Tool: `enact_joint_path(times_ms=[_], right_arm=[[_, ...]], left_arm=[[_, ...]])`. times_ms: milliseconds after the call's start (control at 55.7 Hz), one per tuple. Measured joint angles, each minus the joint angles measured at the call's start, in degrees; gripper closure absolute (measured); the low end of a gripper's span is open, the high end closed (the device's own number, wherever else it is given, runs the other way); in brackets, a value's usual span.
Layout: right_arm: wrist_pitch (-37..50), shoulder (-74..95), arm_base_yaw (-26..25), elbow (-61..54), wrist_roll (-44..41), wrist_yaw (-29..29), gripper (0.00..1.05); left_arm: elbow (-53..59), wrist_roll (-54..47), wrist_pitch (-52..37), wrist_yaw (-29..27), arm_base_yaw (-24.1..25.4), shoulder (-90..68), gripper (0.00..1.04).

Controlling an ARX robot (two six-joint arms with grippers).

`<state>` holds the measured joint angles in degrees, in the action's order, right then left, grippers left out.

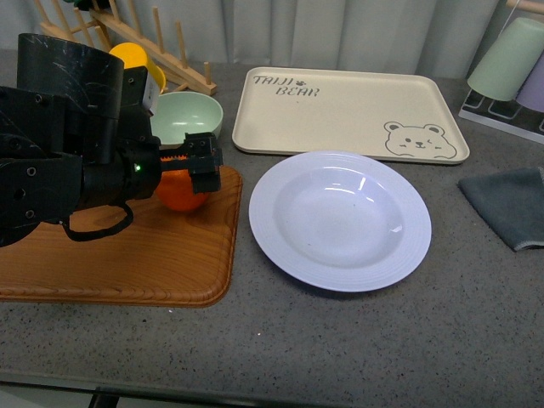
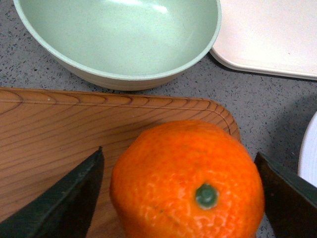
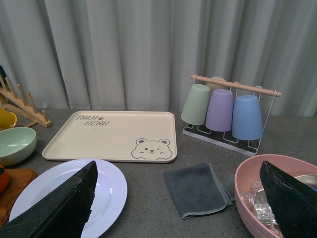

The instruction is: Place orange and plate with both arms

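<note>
Orange [image 1: 181,194]: on wooden tray [image 1: 127,255] corner — set between fingers of left gripper [image 1: 202,166].
Left jaws: held apart, gap seen on one side.
Right gripper [image 3: 178,198]: spread wide, nothing held.
Plate [image 1: 280,183]: beside tray, on counter [image 1: 340,340].

Grey speckled countertop [image 1: 357,340]; pale pleated curtain [image 3: 124,49] across back; soft even light.

I find the orange [image 2: 183,183] peel dimpled and slightly shiny. Plate [image 1: 340,221]: glossy, smooth plastic. Board [image 1: 127,255]: grained wood, satin finish. Countertop [image 1: 340,348]: speckled, matt, stone-like. Cloth [image 1: 510,204]: soft grey fabric. Bowl [image 2: 119,34]: glossy, smooth.
</note>
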<state>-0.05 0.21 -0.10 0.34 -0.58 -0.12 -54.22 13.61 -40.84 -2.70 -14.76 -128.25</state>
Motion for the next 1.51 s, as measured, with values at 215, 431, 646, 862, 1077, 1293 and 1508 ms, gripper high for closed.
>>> enact_joint_path(times_ms=[215, 431, 646, 862, 1077, 1293, 1508], right_arm=[[0.0, 0.0, 0.0, 0.0, 0.0, 0.0, 0.09], [0.0, 0.0, 0.0, 0.0, 0.0, 0.0, 0.09], [0.0, 0.0, 0.0, 0.0, 0.0, 0.0, 0.09], [0.0, 0.0, 0.0, 0.0, 0.0, 0.0, 0.09], [0.0, 0.0, 0.0, 0.0, 0.0, 0.0, 0.09], [0.0, 0.0, 0.0, 0.0, 0.0, 0.0, 0.09], [0.0, 0.0, 0.0, 0.0, 0.0, 0.0, 0.09]], left_arm=[[0.3, 0.0, 0.0, -0.2, -0.1, 0.4, 0.33], [1.3, 0.6, 1.3, -0.3, -2.5, 4.4, 0.34], [-1.1, 2.7, 2.9, -0.5, -8.7, 7.3, 0.35], [-5.4, 4.9, 4.8, -1.8, -15.9, 4.4, 0.35], [-8.0, 6.3, 6.1, -2.8, -19.7, 0.3, 0.35], [-9.4, 7.1, 6.3, -3.4, -20.8, -3.3, 0.35], [-10.8, 6.4, 7.3, -4.9, -21.0, -5.2, 0.35]])
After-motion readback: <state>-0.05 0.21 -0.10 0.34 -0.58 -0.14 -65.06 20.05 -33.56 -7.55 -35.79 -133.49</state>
